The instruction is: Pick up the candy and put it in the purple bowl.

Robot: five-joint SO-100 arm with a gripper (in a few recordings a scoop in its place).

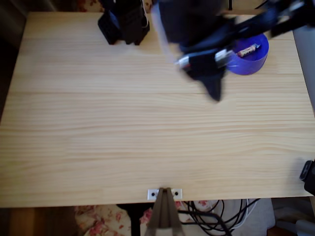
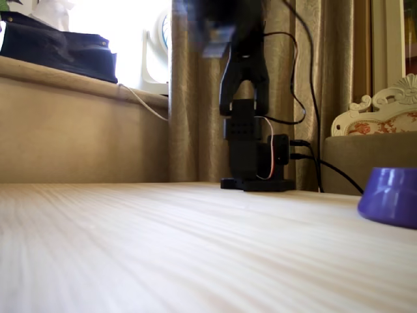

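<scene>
Candy (image 1: 248, 49) is seen lying inside the purple bowl (image 1: 258, 63) in the overhead view, on the bowl's floor, tilted, with a twisted end towards each side. The bowl stands near the far right corner of the tabletop (image 1: 123, 137), close to the right edge and a little in from the far edge. In the fixed view the bowl (image 2: 391, 195) is cut by the right border of the picture, and its inside cannot be seen from this low angle.

The end effector (image 1: 214, 91) is blurred in the overhead view and points towards the near edge, just left of the bowl and apart from the candy. Whether its jaws are parted or closed cannot be told, and nothing is seen between them.

The arm's base (image 1: 124, 22) stands at the far edge, left of the middle. The whole near half of the tabletop and its left side are free wood. Cables (image 1: 216, 216) hang below the near edge.
</scene>
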